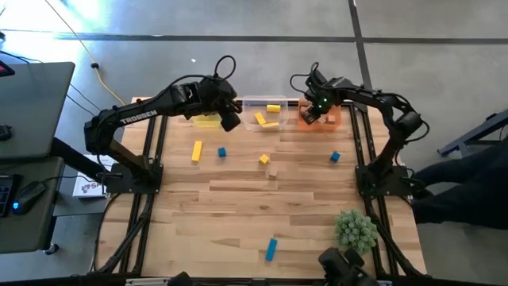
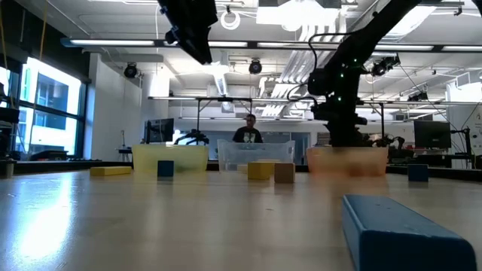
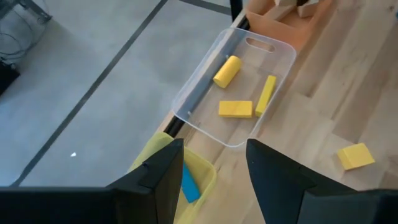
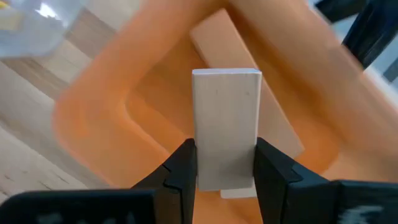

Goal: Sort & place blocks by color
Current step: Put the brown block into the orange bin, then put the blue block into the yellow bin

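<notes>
My right gripper (image 4: pixel 225 163) is shut on a plain tan bar (image 4: pixel 226 118) over the orange bin (image 1: pixel 330 121) at the table's far right, where another tan bar (image 4: pixel 261 124) lies. My left gripper (image 3: pixel 214 168) is open and empty above the yellow bin (image 1: pixel 205 121), which holds a blue block (image 3: pixel 189 183). The clear bin (image 3: pixel 273 46) between them holds three yellow blocks (image 3: pixel 236 109). On the table lie a yellow bar (image 1: pixel 196 151), a blue cube (image 1: pixel 222 152), a yellow cube (image 1: pixel 264 160), a tan cube (image 1: pixel 273 171), a blue cube (image 1: pixel 335 157) and a blue bar (image 1: pixel 271 249). My right gripper pinches the tan bar between its two fingers by its two long side faces, at the end nearer the wrist (image 4: pixel 225 174). The bar sticks out forward along the fingers. It is lifted clear, above the inside of the orange bin.
A spiky green plant ball (image 1: pixel 355 229) sits near the table's front right. The three bins stand in a row along the far edge. In the low view a person (image 2: pixel 248 132) shows in the room beyond the table. Bare wood lies between the loose blocks.
</notes>
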Robot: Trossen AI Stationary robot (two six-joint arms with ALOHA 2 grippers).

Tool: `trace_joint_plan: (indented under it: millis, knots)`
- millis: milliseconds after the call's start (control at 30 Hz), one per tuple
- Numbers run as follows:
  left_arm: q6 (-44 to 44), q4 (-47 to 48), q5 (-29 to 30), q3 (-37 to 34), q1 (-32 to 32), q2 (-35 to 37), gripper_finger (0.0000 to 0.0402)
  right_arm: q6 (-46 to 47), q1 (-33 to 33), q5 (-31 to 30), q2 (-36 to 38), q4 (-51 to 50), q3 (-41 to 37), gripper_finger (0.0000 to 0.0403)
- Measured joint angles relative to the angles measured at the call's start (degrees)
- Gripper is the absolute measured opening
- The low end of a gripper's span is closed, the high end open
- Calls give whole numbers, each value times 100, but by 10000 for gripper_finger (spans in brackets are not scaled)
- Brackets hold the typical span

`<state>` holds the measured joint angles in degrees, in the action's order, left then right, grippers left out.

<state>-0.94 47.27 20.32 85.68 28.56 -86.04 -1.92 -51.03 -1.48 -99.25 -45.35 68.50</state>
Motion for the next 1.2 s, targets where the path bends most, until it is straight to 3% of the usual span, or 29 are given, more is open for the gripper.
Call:
trace_joint_plan:
  millis: [233,467,567,967,1200]
  knots:
    - [27,0,-219,-1,-2,0,165,106,0,-316,-108,-10,-1,97]
    - [181,0,-219,-1,-2,0,165,295,2,-554,-93,-186,0,221]
    - [264,0,-221,1,-2,0,165,516,4,-370,-80,-281,0,246]
    - [795,161,-400,0,-37,0,166,983,323,-145,530,-335,0,216]
    - [1212,308,-1469,0,-279,0,166,1559,828,-126,1205,-476,1,200]
